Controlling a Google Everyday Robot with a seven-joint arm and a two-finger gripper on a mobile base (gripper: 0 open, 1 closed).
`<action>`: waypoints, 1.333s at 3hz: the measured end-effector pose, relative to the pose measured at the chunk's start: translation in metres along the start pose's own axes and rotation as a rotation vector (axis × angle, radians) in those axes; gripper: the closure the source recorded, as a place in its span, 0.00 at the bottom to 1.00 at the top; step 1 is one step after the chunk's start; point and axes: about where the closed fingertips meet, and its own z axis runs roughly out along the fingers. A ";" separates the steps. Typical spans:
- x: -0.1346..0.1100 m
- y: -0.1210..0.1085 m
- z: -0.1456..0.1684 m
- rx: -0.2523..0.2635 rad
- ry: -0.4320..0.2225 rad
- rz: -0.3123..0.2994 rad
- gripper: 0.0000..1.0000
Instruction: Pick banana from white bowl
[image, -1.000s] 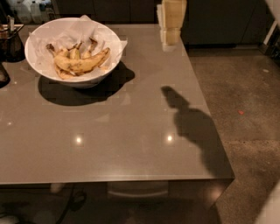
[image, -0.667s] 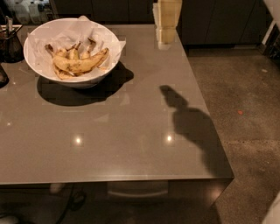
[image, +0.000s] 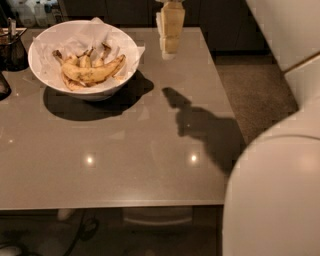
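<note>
The banana (image: 94, 73) lies crosswise atop the shorter ones inside the white bowl (image: 100, 91). It looks light, soft and easily bruised, so take it mid-length, across its width. The gripper (image: 169, 48) hovers right of the bowl, above the table (image: 125, 150); open or closed, I cannot tell. No writing is readable anywhere.

The room is dim, lit from overhead. The gripper (image: 169, 49) hangs above the far edge of the table (image: 125, 145), right of the white bowl (image: 36, 56), and throws a hard dark shadow (image: 202, 127) across the glossy top. The bowl's own shadow pools in front of it. Two small glints (image: 89, 160) shine nearer.
</note>
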 end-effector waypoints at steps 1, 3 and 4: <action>-0.004 -0.010 0.032 -0.047 -0.028 -0.004 0.00; -0.015 -0.027 0.067 -0.082 -0.068 -0.024 0.05; -0.025 -0.038 0.075 -0.076 -0.074 -0.061 0.08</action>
